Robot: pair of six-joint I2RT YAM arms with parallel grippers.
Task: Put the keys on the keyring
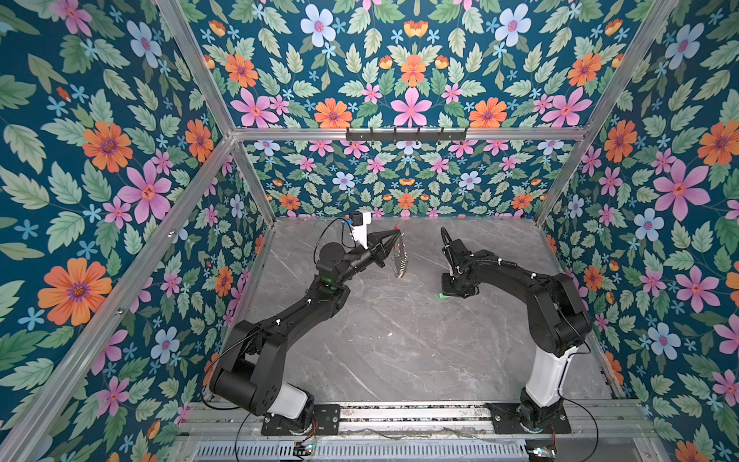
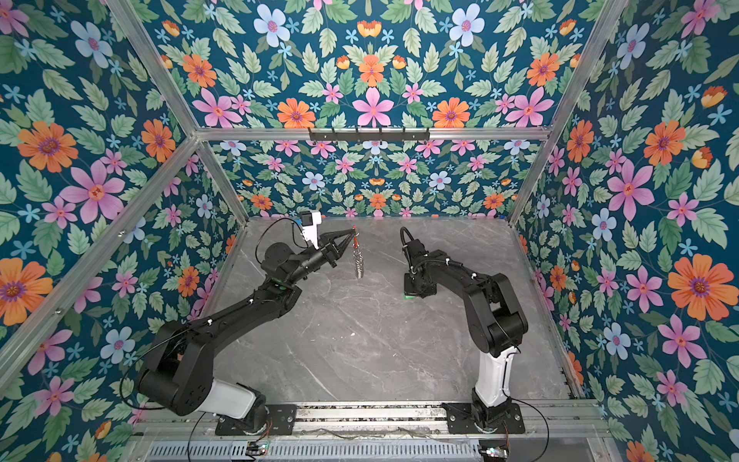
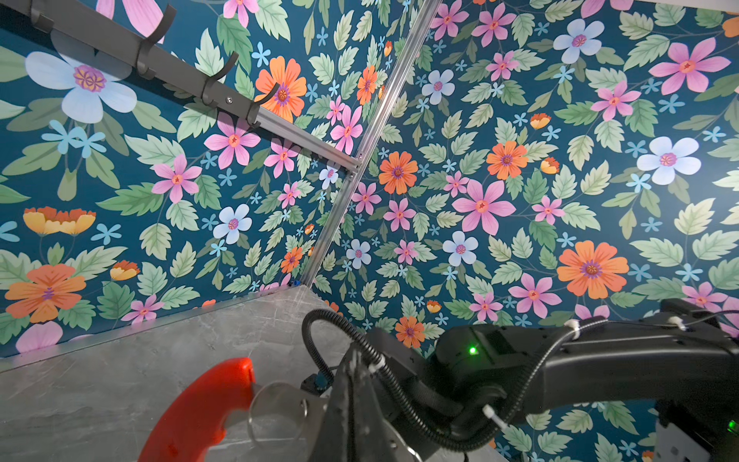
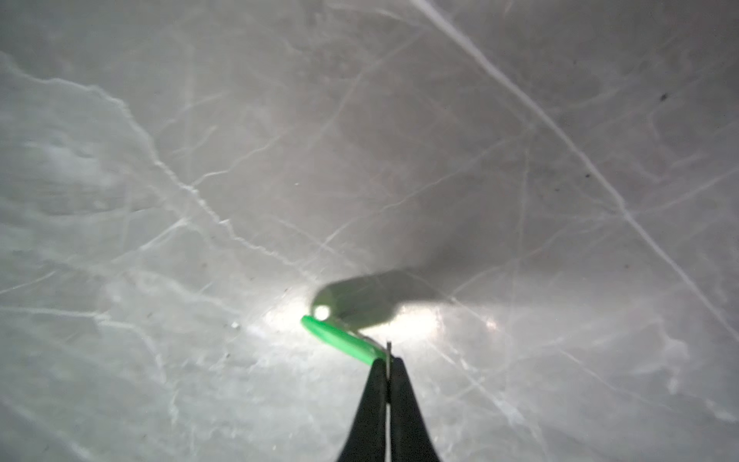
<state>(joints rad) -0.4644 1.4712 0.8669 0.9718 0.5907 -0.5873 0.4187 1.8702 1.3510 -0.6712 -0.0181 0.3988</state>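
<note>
The keyring [image 1: 400,260] hangs on edge above the back of the grey marble table [image 1: 400,352], and it shows in both top views [image 2: 360,260]. My left gripper [image 1: 395,235] is shut on it near its red plastic arc [image 3: 200,408], with a silver split ring [image 3: 276,412] beside the fingers. The keys, a small bright green tag [image 4: 340,340], are at the table surface right of centre [image 1: 441,296]. My right gripper [image 4: 388,358] points down and is shut on the tag's thin metal loop. In the top views the right wrist hides those fingertips.
A dark hook rack [image 1: 406,135] is fixed to the back rail. Floral walls with aluminium frame posts [image 1: 256,188] close in the table on three sides. The right arm [image 3: 560,360] shows close in the left wrist view.
</note>
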